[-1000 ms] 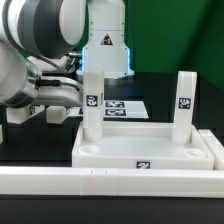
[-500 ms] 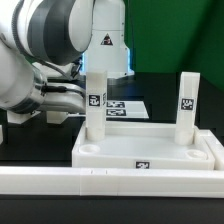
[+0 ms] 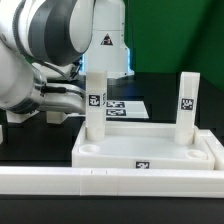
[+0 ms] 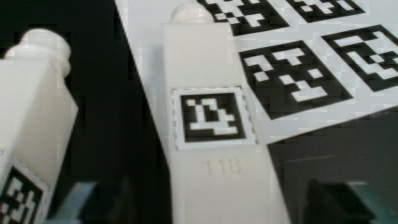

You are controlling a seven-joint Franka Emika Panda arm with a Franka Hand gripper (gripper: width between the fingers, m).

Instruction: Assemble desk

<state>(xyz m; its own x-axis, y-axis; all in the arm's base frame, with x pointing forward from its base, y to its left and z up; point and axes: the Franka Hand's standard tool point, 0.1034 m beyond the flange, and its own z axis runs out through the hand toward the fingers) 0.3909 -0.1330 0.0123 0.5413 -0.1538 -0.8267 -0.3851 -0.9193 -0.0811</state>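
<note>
The white tabletop (image 3: 112,157) lies rim up in the middle. Two white tagged legs stand in its far corners, one on the exterior view's left (image 3: 94,105) and one on the right (image 3: 186,100). In the wrist view a third leg (image 4: 217,120) runs lengthwise between my gripper's (image 4: 214,203) dark fingers (image 4: 79,203), with a gap on each side. The gripper is open. Another leg (image 4: 36,110) lies close beside it. In the exterior view my arm (image 3: 40,60) is low at the left, and its fingers are hard to make out.
The marker board (image 3: 124,106) lies on the black table behind the tabletop and shows beyond the legs in the wrist view (image 4: 320,50). A long white rail (image 3: 110,183) runs along the front. The robot base (image 3: 106,45) stands at the back.
My arm shifted slightly down and to the exterior view's right between the earliest frame and the middle one. It has held still since. The tabletop has hardly moved, but the upright legs have shifted slightly to the exterior view's right.
</note>
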